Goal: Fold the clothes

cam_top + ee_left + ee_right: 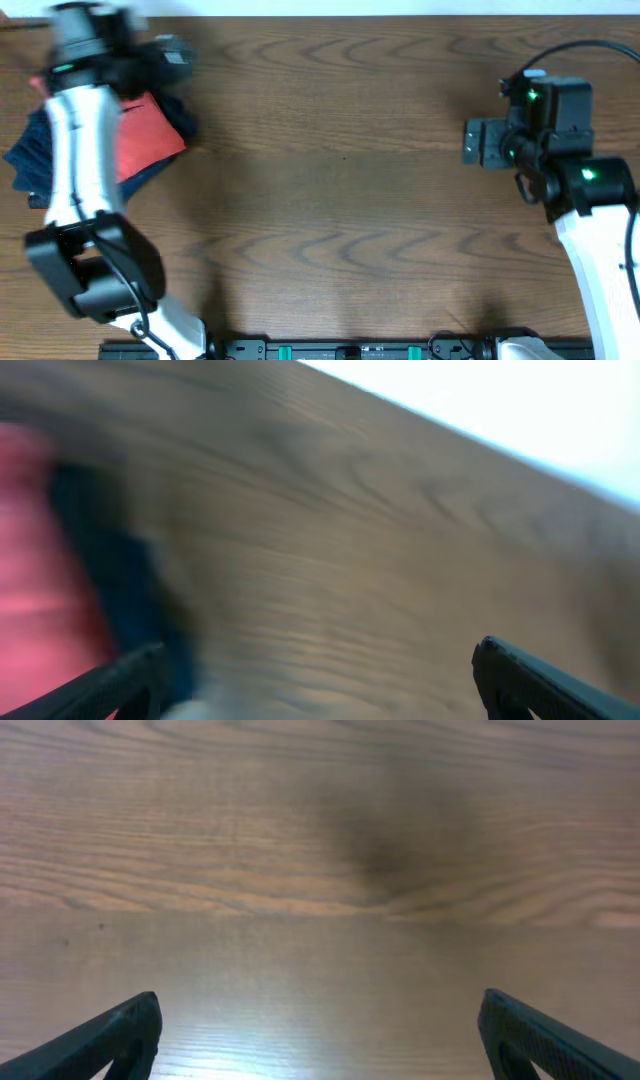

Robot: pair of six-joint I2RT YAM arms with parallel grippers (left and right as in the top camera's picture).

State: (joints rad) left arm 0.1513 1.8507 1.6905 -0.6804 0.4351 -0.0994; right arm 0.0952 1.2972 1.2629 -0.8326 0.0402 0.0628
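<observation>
The red-orange T-shirt (150,135) lies folded on top of a pile of dark garments at the far left of the table, partly hidden by my left arm. It shows blurred at the left edge of the left wrist view (40,560). My left gripper (165,55) is open and empty, just above and behind the pile; its view is motion-blurred (315,680). My right gripper (478,142) is open and empty over bare wood at the right (320,1040).
Folded navy garments (30,155) lie under and beside the red-orange T-shirt, also seen in the left wrist view (110,570). The wooden table (340,200) spreads between the arms. The table's back edge meets a white wall (520,410).
</observation>
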